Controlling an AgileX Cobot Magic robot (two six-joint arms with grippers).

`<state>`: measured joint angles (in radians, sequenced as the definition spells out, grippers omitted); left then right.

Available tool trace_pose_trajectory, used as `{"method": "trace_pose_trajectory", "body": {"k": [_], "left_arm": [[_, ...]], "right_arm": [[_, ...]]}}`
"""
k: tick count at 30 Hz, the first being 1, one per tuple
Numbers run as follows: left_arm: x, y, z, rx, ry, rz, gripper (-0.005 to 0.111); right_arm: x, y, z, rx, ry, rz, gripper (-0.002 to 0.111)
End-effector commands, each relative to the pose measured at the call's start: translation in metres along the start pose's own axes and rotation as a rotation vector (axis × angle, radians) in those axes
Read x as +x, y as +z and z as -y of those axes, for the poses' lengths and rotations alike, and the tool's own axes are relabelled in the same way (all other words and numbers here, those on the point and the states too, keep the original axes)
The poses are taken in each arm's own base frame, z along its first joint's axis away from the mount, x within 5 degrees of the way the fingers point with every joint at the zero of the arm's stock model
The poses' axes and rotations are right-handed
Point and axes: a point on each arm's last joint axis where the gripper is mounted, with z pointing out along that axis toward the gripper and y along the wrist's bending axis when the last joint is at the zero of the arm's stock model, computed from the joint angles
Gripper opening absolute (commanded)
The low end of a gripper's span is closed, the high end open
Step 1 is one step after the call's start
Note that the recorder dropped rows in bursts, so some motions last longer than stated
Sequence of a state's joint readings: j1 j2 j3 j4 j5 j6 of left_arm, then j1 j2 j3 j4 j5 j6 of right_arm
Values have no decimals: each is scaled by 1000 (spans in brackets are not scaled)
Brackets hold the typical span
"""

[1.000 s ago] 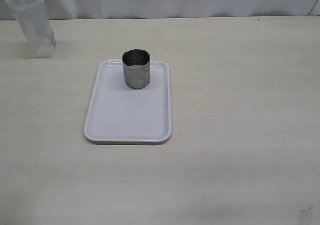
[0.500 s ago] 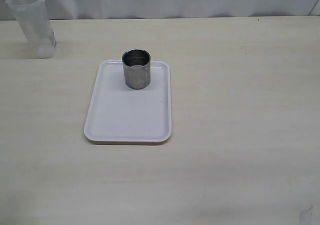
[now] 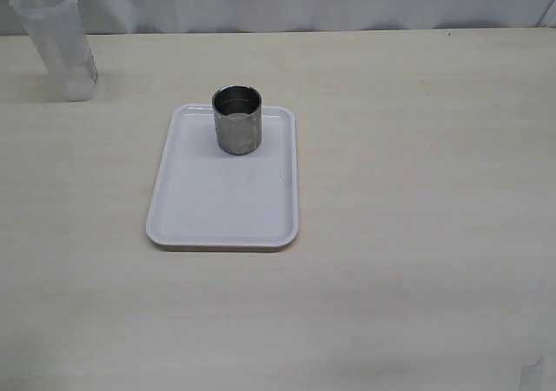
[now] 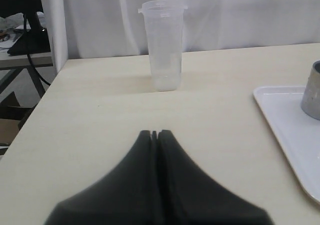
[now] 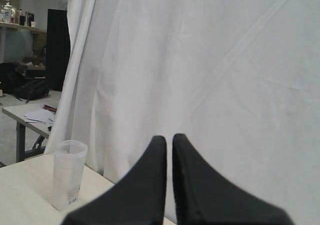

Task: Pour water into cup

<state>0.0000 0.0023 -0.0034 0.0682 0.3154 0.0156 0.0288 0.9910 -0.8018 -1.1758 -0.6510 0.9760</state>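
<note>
Your steel cup [image 3: 237,120] stands upright at the far end of the white tray [image 3: 217,217], just inside its rim, and nothing has shifted since a second ago. The translucent beaker [image 3: 56,39] stands at the far left of the table [image 3: 417,191], well apart from the tray, its water [image 4: 166,81] barely visible. Wide tabletop surrounds the tray. The left gripper [image 4: 154,133] is pressed together, holding nothing. The right gripper [image 5: 169,137] is likewise closed and empty.
</note>
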Motion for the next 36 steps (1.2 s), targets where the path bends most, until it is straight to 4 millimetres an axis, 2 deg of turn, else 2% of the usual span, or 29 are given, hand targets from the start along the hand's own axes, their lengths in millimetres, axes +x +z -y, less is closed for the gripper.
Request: {"method": "trace_pose_trajectory", "body": {"k": [1, 5, 9, 11, 14, 20, 26, 29, 36], "left_arm": [[1, 0, 0, -1, -9, 3, 0], [1, 0, 0, -1, -9, 3, 0], [1, 0, 0, -2, -7, 3, 0], [1, 0, 0, -2, -7, 3, 0], [1, 0, 0, -2, -7, 3, 0], [1, 0, 0, -2, -7, 3, 0], [1, 0, 0, -2, -7, 3, 0], [1, 0, 0, -2, -7, 3, 0], [0, 0, 0, -1, -9, 5, 0]], "right_arm": [[0, -1, 1, 13, 10, 1, 4], [2, -1, 2, 30, 25, -6, 4], [8, -4, 11, 146, 253, 79, 4], [17, -10, 14, 231, 211, 94, 4], [27, -15, 12, 255, 190, 99, 4], [29, -33, 7, 331, 37, 113, 4], [29, -66, -6, 428, -28, 166, 4], [33, -80, -15, 438, -111, 162, 4], [46, -112, -36, 474, -139, 207, 4]]}}
